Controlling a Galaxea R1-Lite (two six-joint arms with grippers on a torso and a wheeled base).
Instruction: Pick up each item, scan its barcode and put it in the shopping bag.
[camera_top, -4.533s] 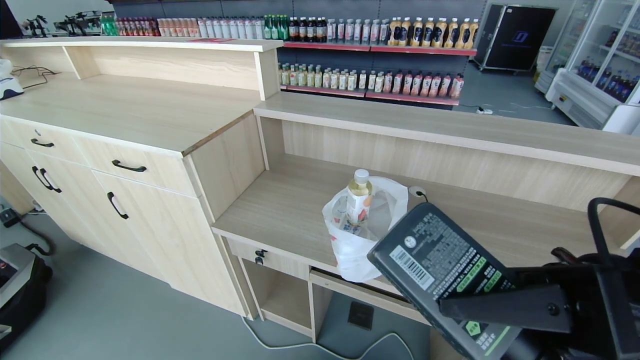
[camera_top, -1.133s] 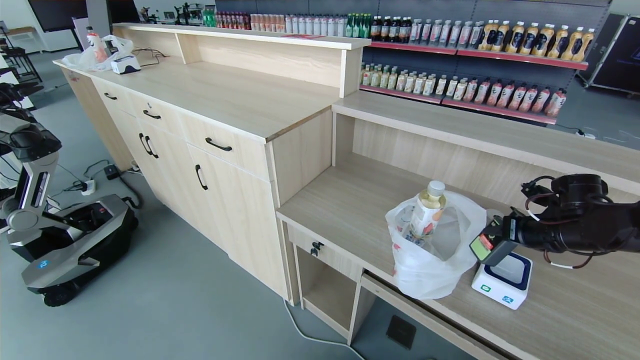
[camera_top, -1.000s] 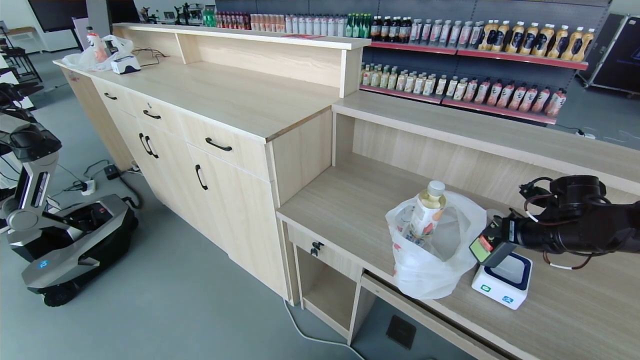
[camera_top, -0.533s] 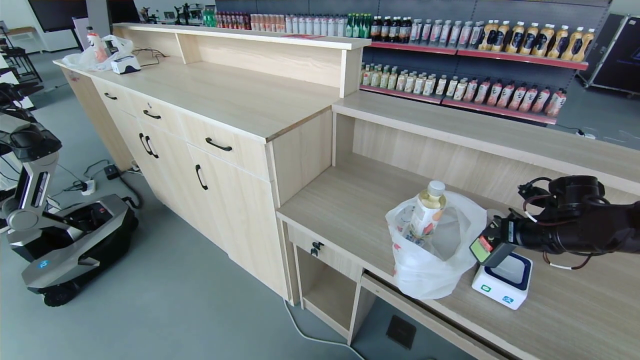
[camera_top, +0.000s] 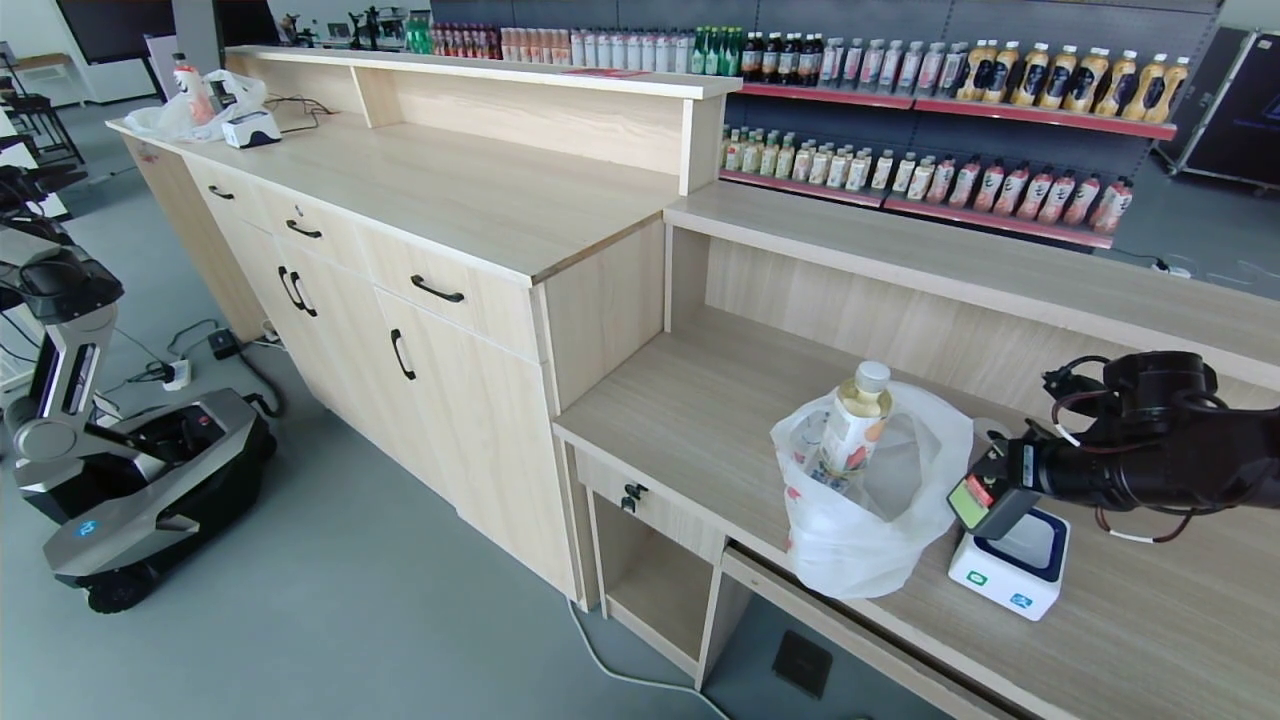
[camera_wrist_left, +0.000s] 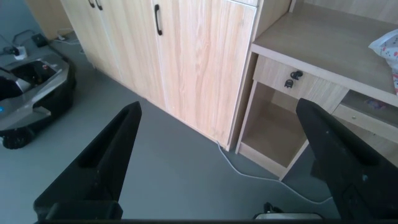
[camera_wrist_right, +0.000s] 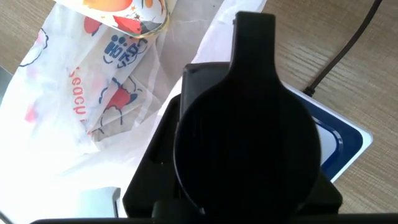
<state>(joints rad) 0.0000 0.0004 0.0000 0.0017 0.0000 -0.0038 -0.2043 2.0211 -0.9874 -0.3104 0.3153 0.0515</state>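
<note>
The box is clamped in the right gripper, tilted just above the scanner. The bag with its bottle stands just past the fingertips. The left gripper hangs wide open, holding nothing, above the floor near the counter.

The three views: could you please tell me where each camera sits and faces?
Head view: on the head, facing forward and down at the counter; right hand holds a dark box over the scanner.
Left wrist view: on the left wrist, facing the floor beside the cabinet; open left hand shows.
Right wrist view: on the right wrist, facing down past the box.
Head and right wrist views share the shopping bag and scanner.
</note>
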